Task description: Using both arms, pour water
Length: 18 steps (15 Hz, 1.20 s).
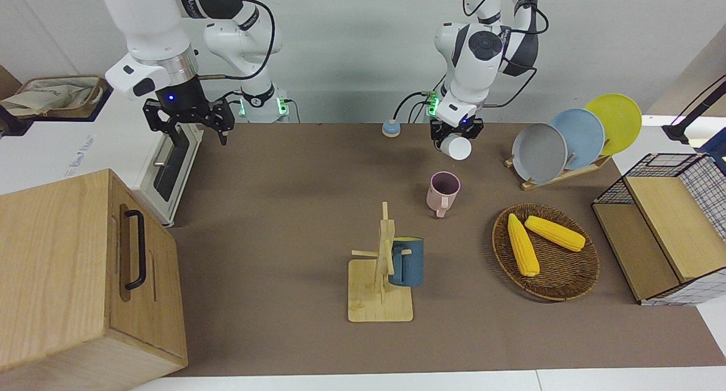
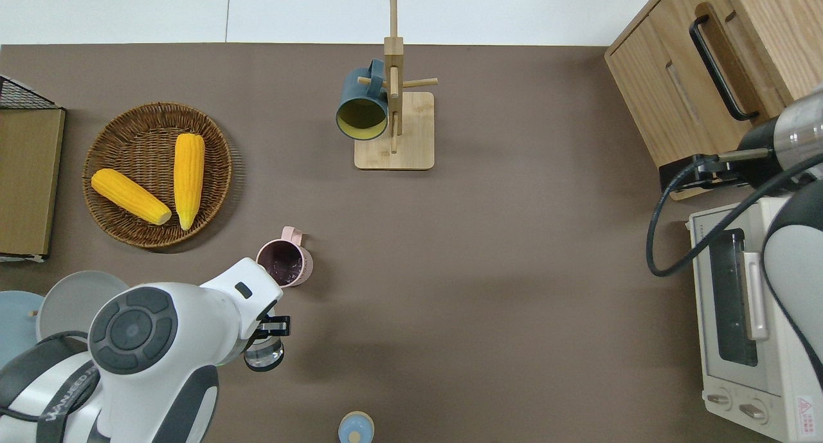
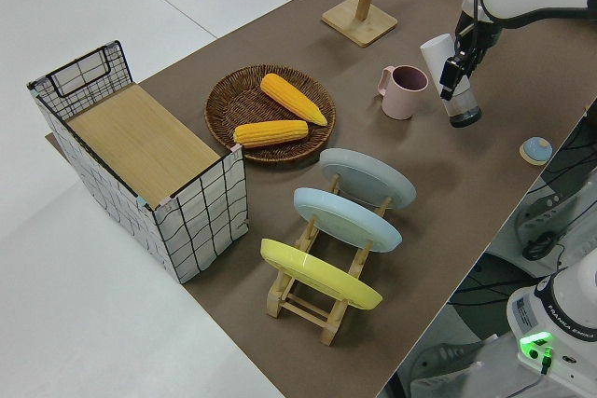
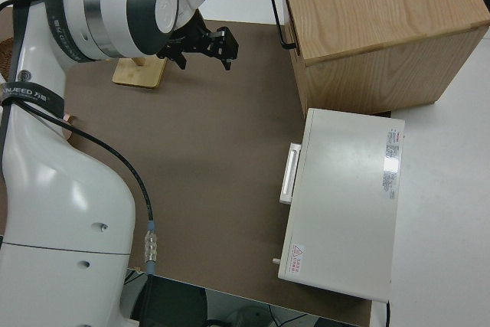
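My left gripper (image 1: 455, 135) is shut on a clear bottle with a white end (image 1: 456, 147) and holds it tilted above the bare table, between the pink mug (image 1: 443, 188) and a small blue lid (image 1: 390, 129). The white end points toward the mug. The bottle (image 2: 263, 355) shows under the left gripper (image 2: 269, 332) in the overhead view, and in the left side view (image 3: 451, 81) beside the mug (image 3: 404, 90). The mug (image 2: 287, 263) stands upright with a dark inside. My right arm is parked, its gripper (image 1: 190, 125) open and empty.
A wooden mug tree (image 1: 381, 277) holds a blue mug (image 1: 407, 261). A wicker basket (image 1: 567, 277) holds two corn cobs. A plate rack (image 1: 567, 138), a wire crate (image 1: 669, 226), a wooden cabinet (image 1: 85, 277) and a white toaster oven (image 2: 739, 308) stand around the edges.
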Each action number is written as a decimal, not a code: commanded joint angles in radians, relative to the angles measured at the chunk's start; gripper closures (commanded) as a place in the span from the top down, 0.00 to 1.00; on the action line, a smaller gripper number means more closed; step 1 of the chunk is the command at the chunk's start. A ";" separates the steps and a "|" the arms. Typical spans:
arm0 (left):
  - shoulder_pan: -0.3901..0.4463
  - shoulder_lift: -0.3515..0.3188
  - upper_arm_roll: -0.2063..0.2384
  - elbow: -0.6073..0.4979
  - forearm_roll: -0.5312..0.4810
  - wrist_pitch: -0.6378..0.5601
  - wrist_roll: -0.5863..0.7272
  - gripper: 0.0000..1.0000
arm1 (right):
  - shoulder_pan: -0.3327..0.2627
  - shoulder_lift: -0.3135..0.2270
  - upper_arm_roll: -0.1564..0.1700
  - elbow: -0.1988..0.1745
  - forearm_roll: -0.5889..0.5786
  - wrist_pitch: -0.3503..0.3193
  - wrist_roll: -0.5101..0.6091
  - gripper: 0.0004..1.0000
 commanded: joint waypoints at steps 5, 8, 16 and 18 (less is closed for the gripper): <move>-0.006 -0.205 0.011 -0.211 -0.019 0.248 -0.038 0.00 | -0.005 -0.008 0.001 0.000 0.020 -0.013 -0.014 0.99; 0.027 -0.219 0.010 -0.211 -0.016 0.257 -0.040 0.00 | -0.005 -0.008 0.001 0.000 0.018 -0.013 -0.014 0.99; 0.269 -0.227 0.002 -0.155 0.134 0.444 -0.041 0.00 | -0.005 -0.008 0.001 0.000 0.018 -0.013 -0.014 0.99; 0.311 -0.215 0.002 -0.084 0.179 0.452 -0.038 0.00 | -0.005 -0.008 0.001 0.000 0.020 -0.013 -0.014 0.99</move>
